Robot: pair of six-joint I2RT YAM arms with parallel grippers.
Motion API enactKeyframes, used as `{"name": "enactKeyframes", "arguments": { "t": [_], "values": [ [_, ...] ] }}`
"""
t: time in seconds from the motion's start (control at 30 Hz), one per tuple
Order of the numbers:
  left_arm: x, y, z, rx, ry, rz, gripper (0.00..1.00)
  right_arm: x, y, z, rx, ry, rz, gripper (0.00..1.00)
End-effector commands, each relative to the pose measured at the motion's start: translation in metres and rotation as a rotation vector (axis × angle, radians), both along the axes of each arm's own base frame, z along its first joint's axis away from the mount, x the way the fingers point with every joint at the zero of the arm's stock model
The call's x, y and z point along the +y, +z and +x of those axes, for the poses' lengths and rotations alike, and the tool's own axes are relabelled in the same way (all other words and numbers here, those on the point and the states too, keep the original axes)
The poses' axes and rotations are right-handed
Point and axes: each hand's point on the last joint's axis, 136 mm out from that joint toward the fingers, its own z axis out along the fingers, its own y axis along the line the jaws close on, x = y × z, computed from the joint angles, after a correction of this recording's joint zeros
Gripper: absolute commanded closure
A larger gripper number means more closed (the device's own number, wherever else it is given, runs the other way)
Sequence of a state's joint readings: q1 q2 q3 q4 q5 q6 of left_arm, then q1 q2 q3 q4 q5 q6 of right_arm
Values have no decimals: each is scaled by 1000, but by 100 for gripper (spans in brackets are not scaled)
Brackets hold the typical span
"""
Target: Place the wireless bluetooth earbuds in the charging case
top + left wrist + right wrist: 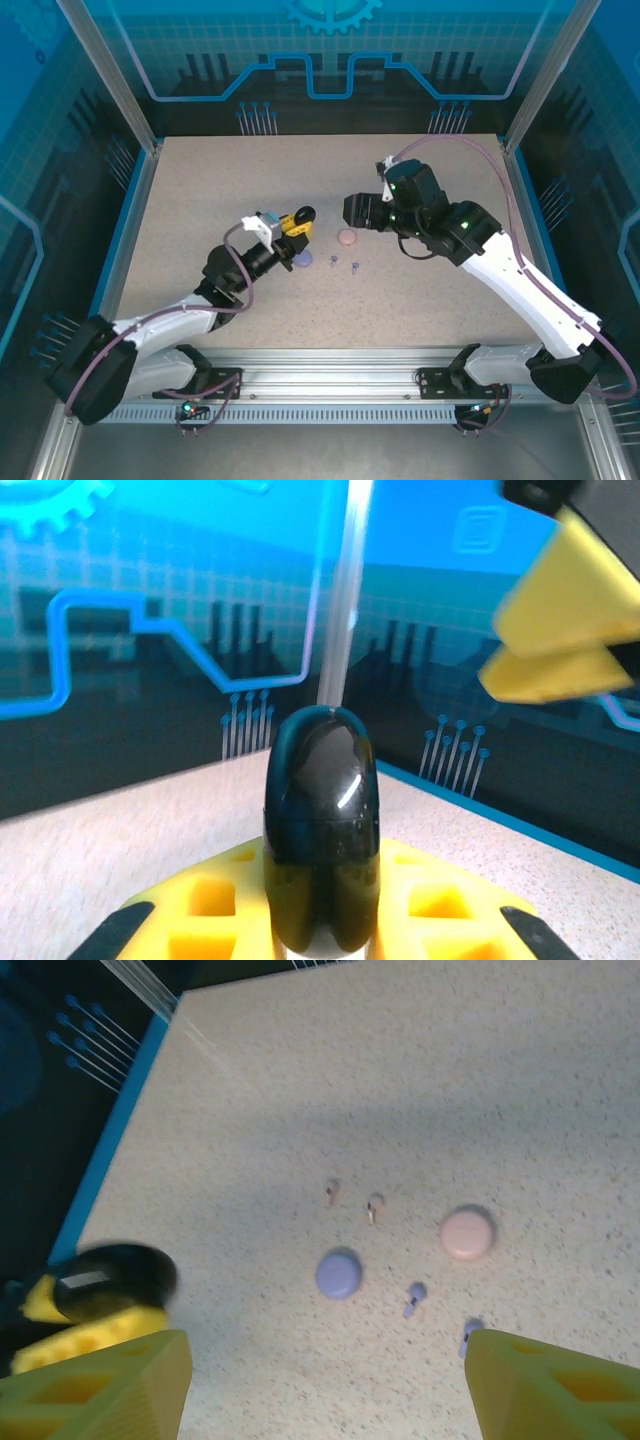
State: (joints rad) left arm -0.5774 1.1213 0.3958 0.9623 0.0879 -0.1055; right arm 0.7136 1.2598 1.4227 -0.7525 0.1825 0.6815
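My left gripper (pixel 297 221) is lifted off the table and shut on a glossy black round case (pixel 304 214), which stands edge-on between its yellow fingers (pixel 205 920) in the left wrist view (pixel 322 820). A purple case (pixel 338 1273) and a pink case (pixel 467 1232) lie shut on the table. Two purple buds (pixel 414 1296) (pixel 470 1333) lie near them, and two pale pink buds (pixel 332 1191) (pixel 375 1206) lie beyond. My right gripper (pixel 325 1400) hovers open above them, holding nothing. The black buds are out of view.
The speckled table (pixel 420 300) has blue-edged transparent walls (pixel 120 230) on three sides. From above, the purple case (pixel 303 260) sits just below the left gripper and the pink case (pixel 346 237) just below the right gripper (pixel 352 211).
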Motion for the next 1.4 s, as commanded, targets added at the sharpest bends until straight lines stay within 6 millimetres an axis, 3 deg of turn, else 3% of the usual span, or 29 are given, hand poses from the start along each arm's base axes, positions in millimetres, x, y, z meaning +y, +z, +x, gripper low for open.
{"name": "enactKeyframes", "arguments": {
  "t": [0.0,0.13,0.33,0.43,0.63,1.2,1.37],
  "values": [
    [30,-36,17,299,152,-19,100,1,-30,-1,53,-19,8,25],
    [57,-69,22,520,223,-39,100,3,-71,-6,119,-18,-4,23],
    [91,-117,22,796,275,-99,100,18,-109,-11,172,1,-81,22],
    [102,-134,23,889,272,-172,100,30,-116,-12,176,17,-135,22],
    [102,-165,23,1018,253,-195,100,52,-125,-5,192,27,-223,22],
    [119,-246,19,1219,390,-257,100,101,-164,21,303,-24,-309,22],
    [128,-255,20,1237,441,-265,100,107,-169,23,320,-61,-326,22]
  ]
}}
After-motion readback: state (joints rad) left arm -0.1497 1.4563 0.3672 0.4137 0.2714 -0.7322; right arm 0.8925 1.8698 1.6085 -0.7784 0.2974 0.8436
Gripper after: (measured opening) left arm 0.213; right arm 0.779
